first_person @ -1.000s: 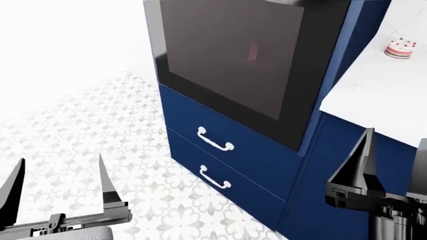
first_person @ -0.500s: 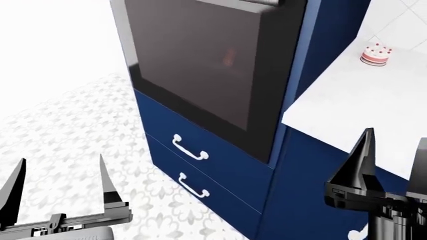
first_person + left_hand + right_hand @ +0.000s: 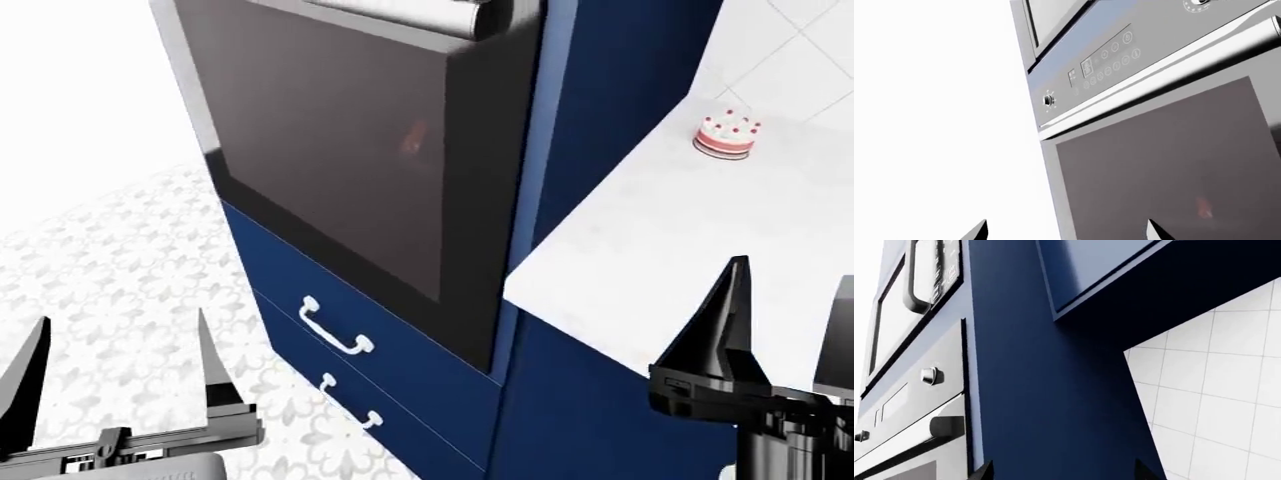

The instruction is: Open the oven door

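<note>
Oven door (image 3: 334, 150) shut flush in the tall navy cabinet (image 3: 601, 70), its silver bar handle (image 3: 414, 12) along the top edge, dark glass facing out. Left gripper (image 3: 114, 375) hangs low and well short of the door, below the glass, fingers spread wide, holding nothing. Right gripper (image 3: 787, 330) sits off the door's far side, in front of the white counter (image 3: 641, 250); fingers apart, empty. Two navy drawers (image 3: 360, 350) lie under the door; a small cake (image 3: 729, 133) rests on the counter.

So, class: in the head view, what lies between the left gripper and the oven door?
Only bare patterned floor separates the left gripper from the oven door.
</note>
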Robot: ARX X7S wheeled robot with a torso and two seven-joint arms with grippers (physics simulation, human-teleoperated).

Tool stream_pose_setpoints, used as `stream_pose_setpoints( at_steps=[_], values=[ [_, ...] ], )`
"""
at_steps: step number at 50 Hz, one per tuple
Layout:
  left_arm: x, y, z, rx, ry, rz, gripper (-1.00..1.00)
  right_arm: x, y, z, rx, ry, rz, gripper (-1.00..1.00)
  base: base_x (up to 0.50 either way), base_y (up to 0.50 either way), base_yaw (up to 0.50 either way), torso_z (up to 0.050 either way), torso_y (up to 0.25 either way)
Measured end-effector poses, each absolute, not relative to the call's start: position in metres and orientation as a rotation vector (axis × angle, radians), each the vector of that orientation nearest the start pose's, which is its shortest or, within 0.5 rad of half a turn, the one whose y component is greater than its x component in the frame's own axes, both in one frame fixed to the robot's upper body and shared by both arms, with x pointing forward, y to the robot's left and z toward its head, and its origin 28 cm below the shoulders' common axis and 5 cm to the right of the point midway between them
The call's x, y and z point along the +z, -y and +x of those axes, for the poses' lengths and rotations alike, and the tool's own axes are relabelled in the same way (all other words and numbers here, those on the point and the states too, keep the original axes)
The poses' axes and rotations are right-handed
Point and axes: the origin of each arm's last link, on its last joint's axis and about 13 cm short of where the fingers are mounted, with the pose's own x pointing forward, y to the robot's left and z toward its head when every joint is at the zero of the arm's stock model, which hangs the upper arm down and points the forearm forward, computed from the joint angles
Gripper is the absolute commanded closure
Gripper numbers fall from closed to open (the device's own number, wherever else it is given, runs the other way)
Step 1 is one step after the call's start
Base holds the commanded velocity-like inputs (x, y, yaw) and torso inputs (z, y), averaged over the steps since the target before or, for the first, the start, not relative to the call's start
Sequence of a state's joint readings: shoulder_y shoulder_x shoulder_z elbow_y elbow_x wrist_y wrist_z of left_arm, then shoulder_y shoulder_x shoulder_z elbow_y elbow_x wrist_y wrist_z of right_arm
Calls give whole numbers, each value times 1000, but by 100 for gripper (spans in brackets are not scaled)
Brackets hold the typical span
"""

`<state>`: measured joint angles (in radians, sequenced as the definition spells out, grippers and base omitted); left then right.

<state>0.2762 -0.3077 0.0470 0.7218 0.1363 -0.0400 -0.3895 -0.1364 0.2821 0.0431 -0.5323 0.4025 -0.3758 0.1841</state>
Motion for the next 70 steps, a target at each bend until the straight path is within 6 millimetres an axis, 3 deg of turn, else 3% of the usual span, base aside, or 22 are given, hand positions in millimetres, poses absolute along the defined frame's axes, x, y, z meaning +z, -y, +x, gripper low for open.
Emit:
stream_pose_setpoints(
  at_steps=[23, 52, 70],
  values=[
    [117, -237, 144, 228, 476, 299, -100, 132, 143, 171, -67, 739, 211, -100, 356, 16, 0, 0, 1],
    [118, -238, 143, 228, 477, 304, -100, 133, 143, 171, -75, 751, 216, -100, 3, 3, 0, 0, 0],
    [139, -255, 150, 181, 483, 533, -100, 133, 143, 169, -74, 756, 219, -100, 0, 0, 0, 0, 0]
  ],
)
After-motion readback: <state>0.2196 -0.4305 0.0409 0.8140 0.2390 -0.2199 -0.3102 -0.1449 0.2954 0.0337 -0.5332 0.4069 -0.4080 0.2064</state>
